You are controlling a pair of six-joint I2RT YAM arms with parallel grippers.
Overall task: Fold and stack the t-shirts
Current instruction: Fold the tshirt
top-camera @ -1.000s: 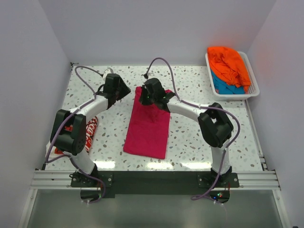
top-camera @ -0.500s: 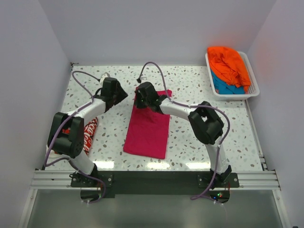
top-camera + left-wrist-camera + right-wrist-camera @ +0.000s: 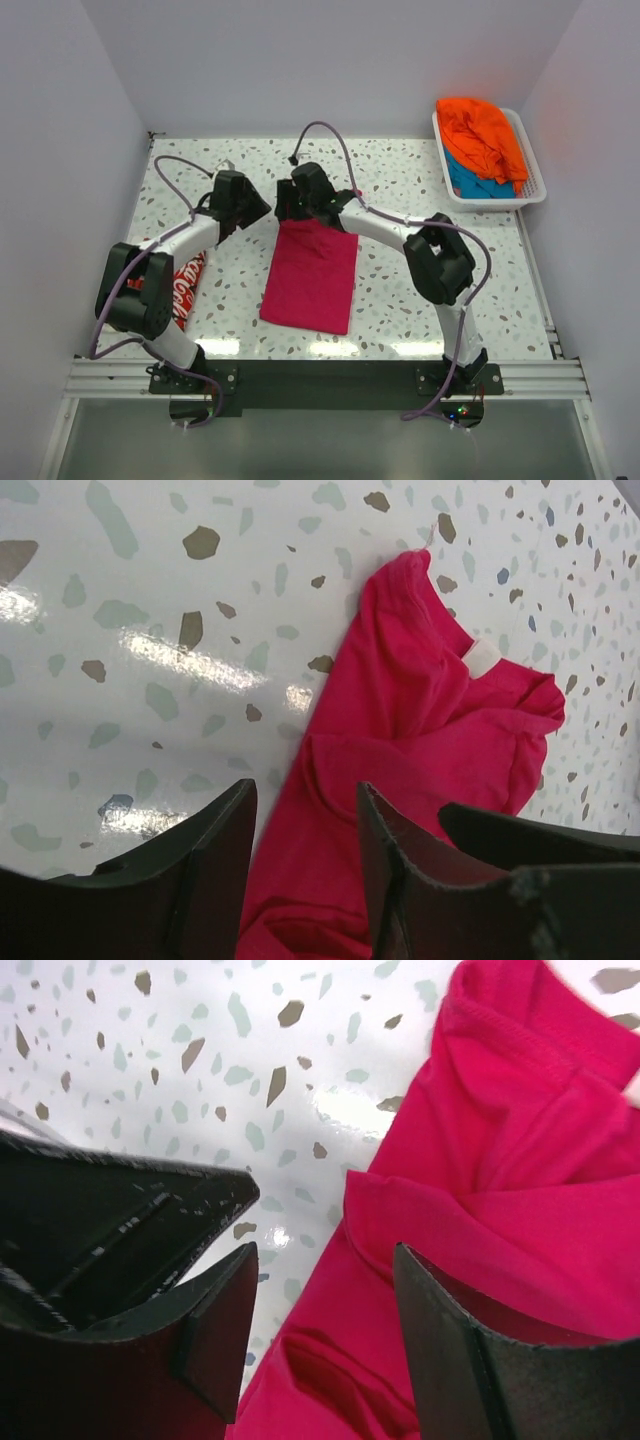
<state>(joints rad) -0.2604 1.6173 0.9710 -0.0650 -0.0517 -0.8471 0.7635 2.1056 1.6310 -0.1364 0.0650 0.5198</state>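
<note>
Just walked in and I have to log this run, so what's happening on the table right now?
Two robot arms are folding t-shirts. The left gripper hovers open just left of the partly folded magenta-pink t-shirt and the right gripper hovers open over its collar end, neither holding cloth. A red t-shirt lies at the left; the orange t-shirt and teal-blue t-shirt sit in the white basket, far right.
</note>
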